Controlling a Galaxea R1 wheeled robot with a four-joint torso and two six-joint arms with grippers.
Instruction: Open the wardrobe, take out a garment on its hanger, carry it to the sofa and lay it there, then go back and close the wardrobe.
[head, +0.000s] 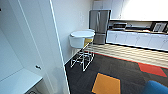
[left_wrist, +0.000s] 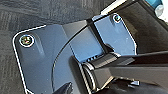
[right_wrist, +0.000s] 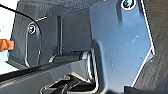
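The wardrobe (head: 30, 47) stands close on the left of the head view, tall and white, with smooth flat panels; one door (head: 56, 50) swings out toward the camera, its thin edge running down as a bright line. Inside, a white shelf (head: 17, 82) sits low, and a small dark fitting (head: 38, 67) marks the inner panel. At the lower right corner of the same view a rounded piece of the bright blue sofa (head: 156, 88) shows, well apart from the wardrobe across the carpet. That carpet (head: 110, 67) is dark and ribbed, set with an orange tile (head: 106, 84) and a red one (head: 152, 69). Farther off stand a white tub-shaped stool on thin wire legs (head: 78, 43), a steel refrigerator (head: 99, 23) and a run of white kitchen cabinets (head: 137, 38) beyond a pale striped floor. The left wrist view adds dark ribbed carpet (left_wrist: 37, 12) around the robot's own plate, and a blue patch at one corner. The right wrist view adds a small orange shape (right_wrist: 6, 45) at the picture's edge against white; what it is cannot be told. Whether either pincer is open or closed cannot be told.
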